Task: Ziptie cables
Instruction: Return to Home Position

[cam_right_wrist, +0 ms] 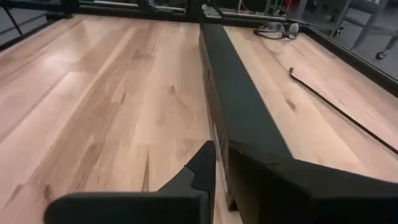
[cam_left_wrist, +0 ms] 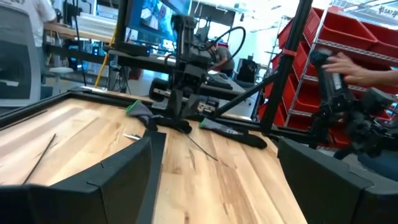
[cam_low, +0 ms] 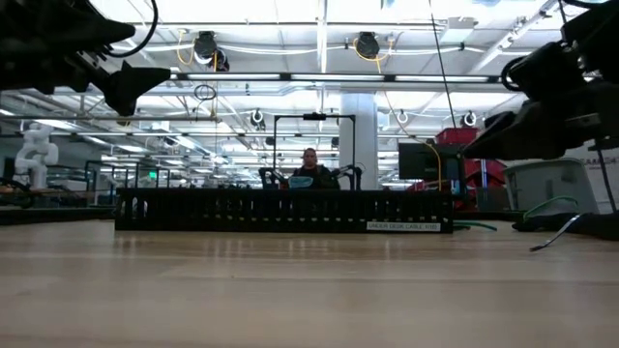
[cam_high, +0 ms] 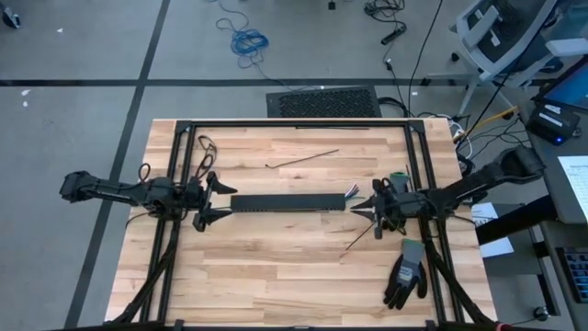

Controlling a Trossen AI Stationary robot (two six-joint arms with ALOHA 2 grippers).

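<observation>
Cables (cam_high: pixel 352 191) are seen from above, as coloured ends poking out of the black duct (cam_high: pixel 285 202) just ahead of the right hand (cam_high: pixel 358 210); from desk (cam_high: pixel 276 267) level the duct's slotted side is shown, with a green cable beyond its end. The right hand is held at that end with its fingers drawn nearly together on nothing, while the left hand (cam_high: pixel 220 199) is poised at the opposite end, spread wide and empty.
</observation>
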